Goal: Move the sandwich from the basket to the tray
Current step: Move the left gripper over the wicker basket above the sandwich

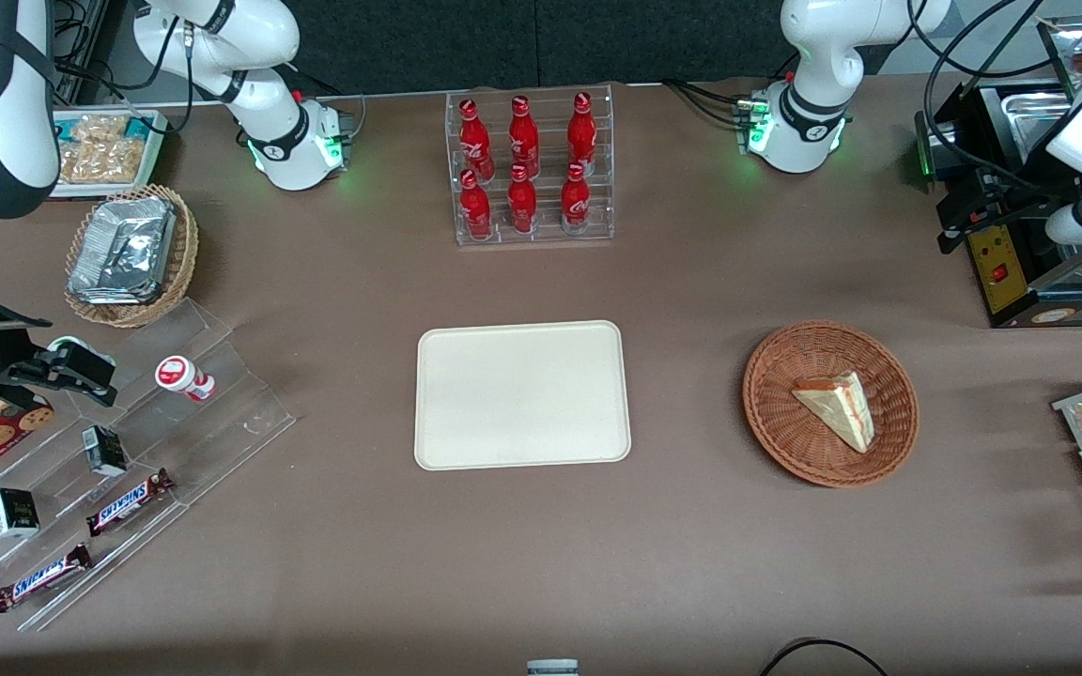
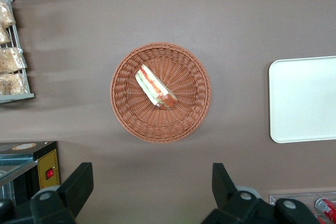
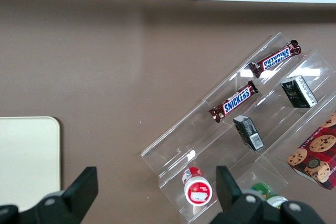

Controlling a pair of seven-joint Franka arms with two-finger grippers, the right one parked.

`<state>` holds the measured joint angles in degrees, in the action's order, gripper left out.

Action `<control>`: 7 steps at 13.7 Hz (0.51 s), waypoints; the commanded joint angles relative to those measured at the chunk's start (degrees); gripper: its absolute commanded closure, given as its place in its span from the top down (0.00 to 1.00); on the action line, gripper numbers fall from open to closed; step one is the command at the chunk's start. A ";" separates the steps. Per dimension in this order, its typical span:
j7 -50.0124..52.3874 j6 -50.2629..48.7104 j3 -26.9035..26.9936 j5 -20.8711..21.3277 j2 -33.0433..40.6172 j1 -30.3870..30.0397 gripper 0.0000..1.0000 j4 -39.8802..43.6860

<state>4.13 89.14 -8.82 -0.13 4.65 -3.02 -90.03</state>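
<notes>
Nothing of the transfer is done yet, as far as these views show. One sandwich (image 1: pixel 839 406) lies inside the basket (image 1: pixel 779 427), a pale wedge resting on the woven floor slightly off the basket's middle, with its red and green filling edge visible in the left wrist view (image 2: pixel 156 87). The tray (image 1: pixel 522 394) sits on the bench (image 1: pixel 710 563) beside the basket, toward the parked arm's end, and apart from it with a strip of bare brown cloth between them. Its cream surface carries nothing.

The hand (image 2: pixel 149 190) hangs high above the bench, well clear of the basket (image 2: pixel 126 114), with its two fingers (image 2: pixel 79 184) spread wide apart and nothing between them. From the wrist view it looks down with the basket ahead of its fingertips rather than between them, so I judge it is not yet centred over the sandwich.

All the working steps appear to remain: bringing the hand over the wedge, lowering into the basket, closing on the sandwich, lifting it clear of the wicker rim, carrying it sideways toward the tray (image 2: pixel 304 100), and setting it down inside the low raised edge. The wedge lies flat and looks wrapped in clear film, so the grasp probably needs the fingers to straddle its narrow thickness or its slanted sides; that choice is still open at this moment.
</notes>
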 commanded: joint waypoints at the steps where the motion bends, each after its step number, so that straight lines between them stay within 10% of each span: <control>1: -0.79 -0.46 -0.14 0.05 1.15 -0.50 1.00 -2.06; 7: 19.10 9.11 -0.32 0.66 -0.42 -0.32 1.00 -13.05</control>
<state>14.30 94.42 -8.81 -0.13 4.27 -3.26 -98.68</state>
